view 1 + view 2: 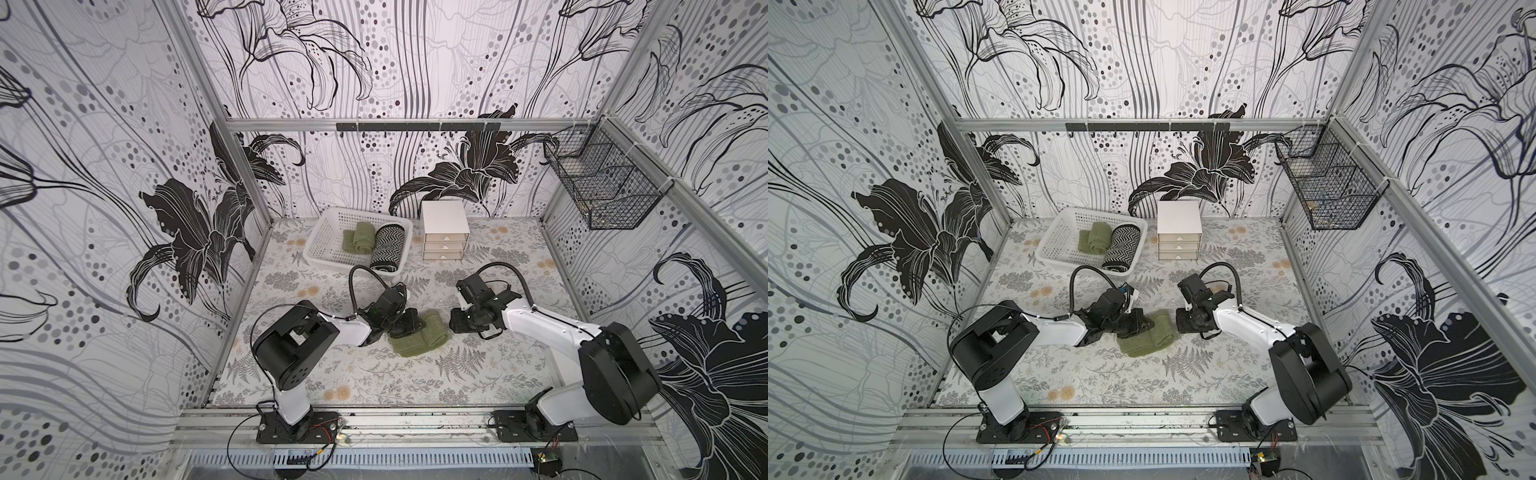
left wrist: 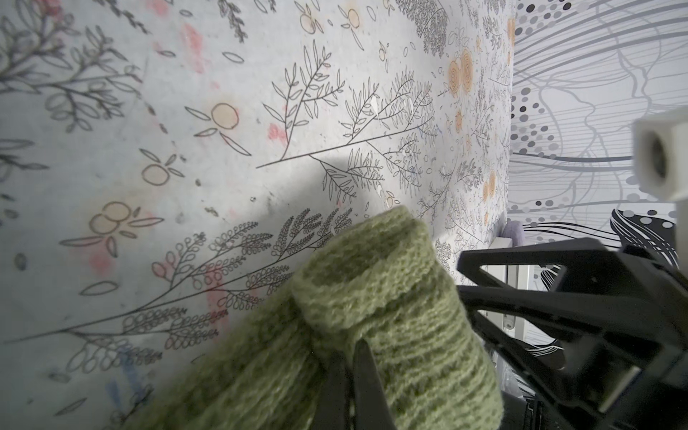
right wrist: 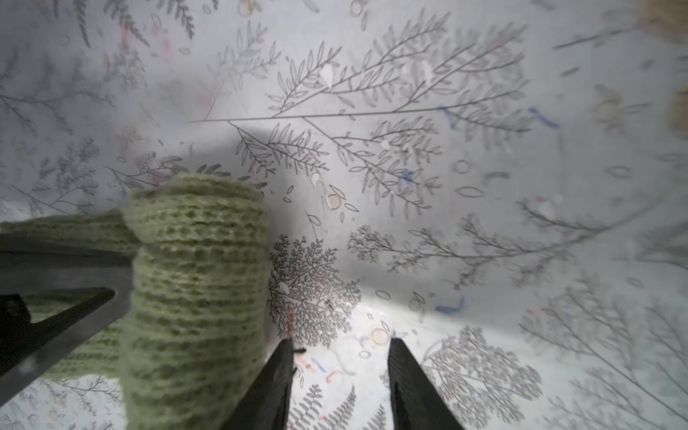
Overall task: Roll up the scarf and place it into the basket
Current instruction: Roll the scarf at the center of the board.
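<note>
I am working on the rolling step. The green scarf (image 1: 420, 336) is lying at the centre of the frame in both top views, on the bench (image 1: 374, 376). 1 end is wound into a thick roll, and a flat part is spreading below and left of it. My left end effector (image 2: 355, 376) is clenching on the scarf. My right end effector (image 3: 339, 344) is standing released, its 2 fingers apart over bare bench just beside the roll, grasping nothing.

By my judgement the roll is not finished, so the next move is calling for winding in the flat part. After that I am going to need a grip firm enough that the bundle does not unwind in transit.

The basket (image 1: 326, 243) is sitting above centre, well apart from the scarf. It is already carrying 2 rolls, a green roll (image 1: 360, 237) and a zigzag roll (image 1: 388, 248), and its left side is looking free. A drawer unit (image 1: 445, 230) is standing just right of it, and a wire basket (image 1: 598, 183) is hanging at the upper right. Only my left arm's cable loop (image 1: 357, 282) is arching across the path between scarf and basket.
</note>
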You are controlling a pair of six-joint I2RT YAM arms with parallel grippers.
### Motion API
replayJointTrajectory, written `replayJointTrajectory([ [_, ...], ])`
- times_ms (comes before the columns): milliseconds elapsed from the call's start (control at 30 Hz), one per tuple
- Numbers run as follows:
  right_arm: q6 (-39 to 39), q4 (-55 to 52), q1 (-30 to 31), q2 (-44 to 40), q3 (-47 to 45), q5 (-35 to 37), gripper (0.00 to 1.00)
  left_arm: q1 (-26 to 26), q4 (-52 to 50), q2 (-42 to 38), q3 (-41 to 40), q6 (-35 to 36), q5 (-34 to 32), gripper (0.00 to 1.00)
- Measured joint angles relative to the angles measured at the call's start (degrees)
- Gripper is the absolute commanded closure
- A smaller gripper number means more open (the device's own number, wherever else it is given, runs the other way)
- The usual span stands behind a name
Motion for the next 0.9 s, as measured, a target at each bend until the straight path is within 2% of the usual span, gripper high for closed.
replayJointTrajectory([
  [100, 0.0, 2.6, 0.0, 2.4, 0.0, -4.0, 0.56, -0.1, 0.1, 0.1, 0.4, 0.0, 0.0, 1.00],
  [333, 4.7, 10.6, -0.8, 1.1, -3.1, -11.9, 0.56, -0.4, -1.2, -0.1, 0.4, 0.5, -1.5, 1.00],
  [500, 11.1, 16.7, -1.9, 2.2, -7.1, -16.7, 0.56, -0.6, -2.2, -2.1, -1.1, 1.1, -3.4, 1.00],
  [900, 28.7, 33.0, -3.9, 2.1, -15.4, -22.8, 0.56, -0.8, -2.0, -7.9, -7.6, 2.9, -7.0, 1.00],
])
